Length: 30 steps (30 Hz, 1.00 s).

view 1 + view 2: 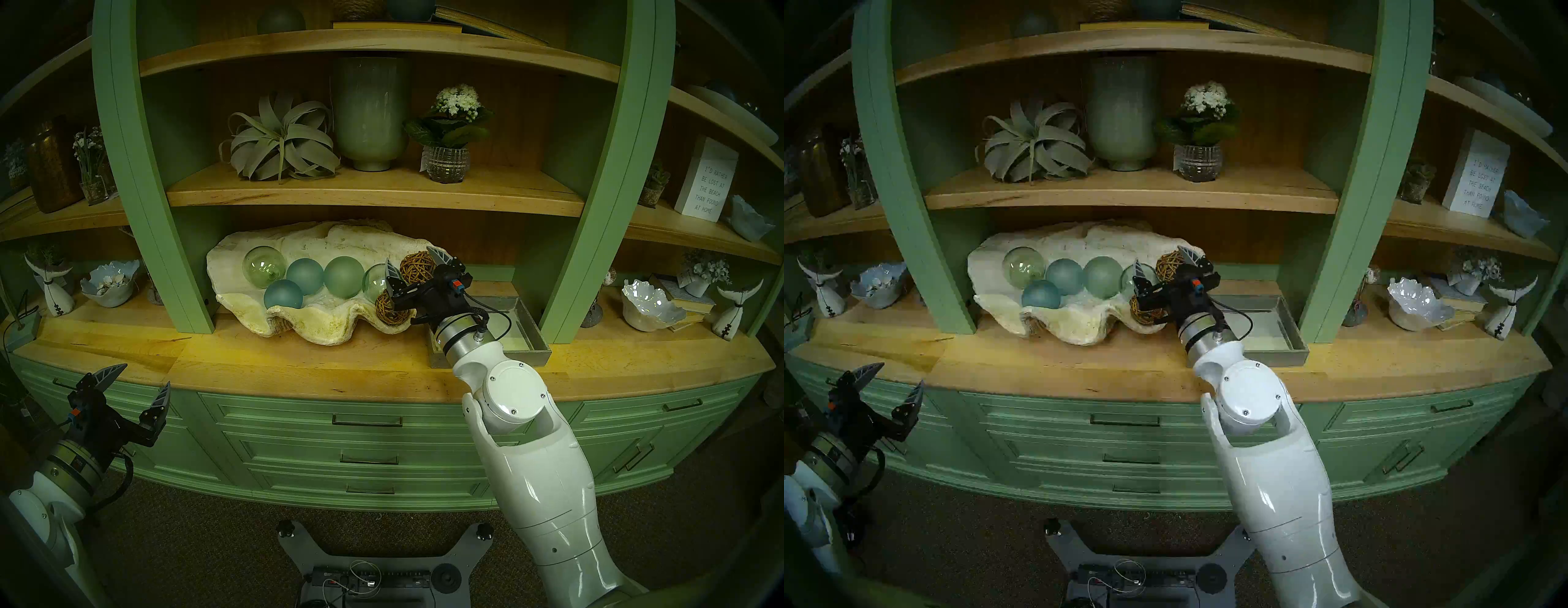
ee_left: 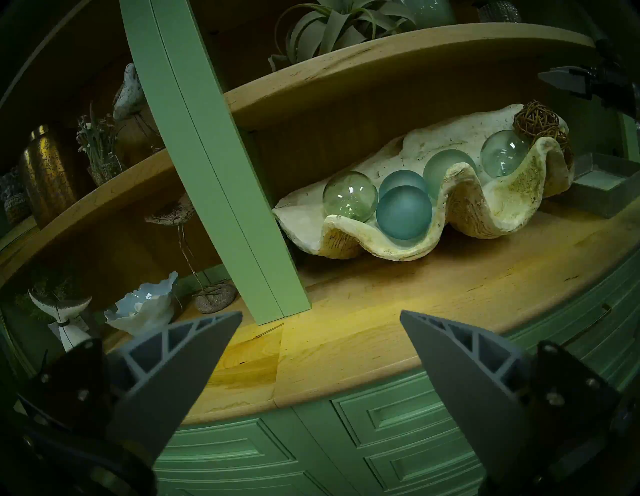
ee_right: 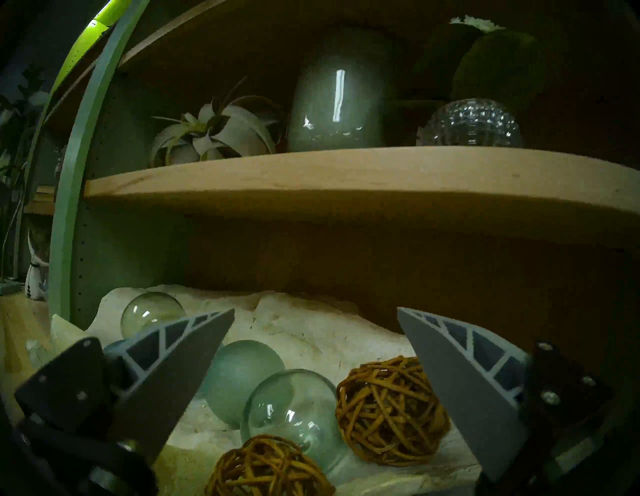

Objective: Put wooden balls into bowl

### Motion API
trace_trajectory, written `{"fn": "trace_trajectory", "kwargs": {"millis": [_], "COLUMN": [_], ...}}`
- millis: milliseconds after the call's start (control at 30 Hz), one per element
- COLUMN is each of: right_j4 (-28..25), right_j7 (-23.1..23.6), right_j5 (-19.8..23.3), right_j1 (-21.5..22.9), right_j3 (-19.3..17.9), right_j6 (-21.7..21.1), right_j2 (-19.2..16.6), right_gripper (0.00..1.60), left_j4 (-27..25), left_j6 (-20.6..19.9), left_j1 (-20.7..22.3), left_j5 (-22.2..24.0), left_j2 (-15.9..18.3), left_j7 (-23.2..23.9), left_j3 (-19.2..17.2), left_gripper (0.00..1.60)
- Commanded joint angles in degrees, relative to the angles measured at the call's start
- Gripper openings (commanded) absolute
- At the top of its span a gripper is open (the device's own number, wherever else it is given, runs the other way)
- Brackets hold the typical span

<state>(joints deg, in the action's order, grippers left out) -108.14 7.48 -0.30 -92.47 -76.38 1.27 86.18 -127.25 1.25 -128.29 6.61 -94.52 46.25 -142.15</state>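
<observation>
Two wooden balls of woven brown rattan lie in the right end of the big cream clam-shell bowl point(image 1: 322, 242) point(image 3: 311, 329). One point(image 1: 418, 265) point(image 3: 389, 408) rests further back. The other point(image 1: 390, 308) point(image 3: 266, 467) sits by the front rim, partly behind my right hand. My right gripper point(image 1: 408, 254) point(image 3: 315, 309) hangs open just above them, holding nothing, with the rear ball below the gap between its fingers. My left gripper point(image 1: 145, 374) point(image 2: 320, 312) stands open and empty, low at the left in front of the cabinet drawers.
Several green and blue glass balls point(image 1: 305, 276) fill the rest of the bowl. A square grey tray point(image 1: 532, 335) stands right of it under my right wrist. A wooden shelf point(image 3: 346, 180) runs close overhead. Green posts point(image 1: 186, 276) flank the bay.
</observation>
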Motion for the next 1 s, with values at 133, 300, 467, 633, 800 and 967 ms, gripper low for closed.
{"fn": "trace_trajectory", "kwargs": {"millis": [133, 300, 467, 633, 800, 967], "right_j4": [-6.32, -7.6, -8.63, -9.26, -9.31, -9.28], "right_j7": [-6.58, -8.22, -8.74, -9.64, -10.77, -10.96], "right_j5": [-1.24, -1.78, -1.9, -2.73, -3.36, -3.63], "right_j1": [-7.08, -10.68, -13.35, -15.32, -17.61, -18.69], "right_j3": [-4.62, -5.4, -5.81, -6.43, -7.48, -7.67], "right_j6": [1.81, 3.03, 4.3, 5.31, 6.52, 7.24], "right_j2": [0.54, 0.45, 0.28, 0.12, 0.09, 0.02], "right_gripper": [1.6, 1.6, 1.6, 1.6, 1.6, 1.6], "left_j4": [-1.52, -1.54, -1.55, -1.55, -1.56, -1.57], "left_j6": [0.16, 0.15, 0.14, 0.14, 0.13, 0.13], "left_j1": [0.15, 0.14, 0.14, 0.14, 0.14, 0.13], "left_j5": [0.36, 0.36, 0.37, 0.37, 0.37, 0.37], "left_j2": [0.01, 0.0, -0.01, -0.01, -0.01, -0.02], "left_j7": [0.02, 0.02, 0.02, 0.02, 0.02, 0.02], "left_j3": [-0.17, -0.18, -0.18, -0.18, -0.18, -0.18], "left_gripper": [1.6, 1.6, 1.6, 1.6, 1.6, 1.6]}}
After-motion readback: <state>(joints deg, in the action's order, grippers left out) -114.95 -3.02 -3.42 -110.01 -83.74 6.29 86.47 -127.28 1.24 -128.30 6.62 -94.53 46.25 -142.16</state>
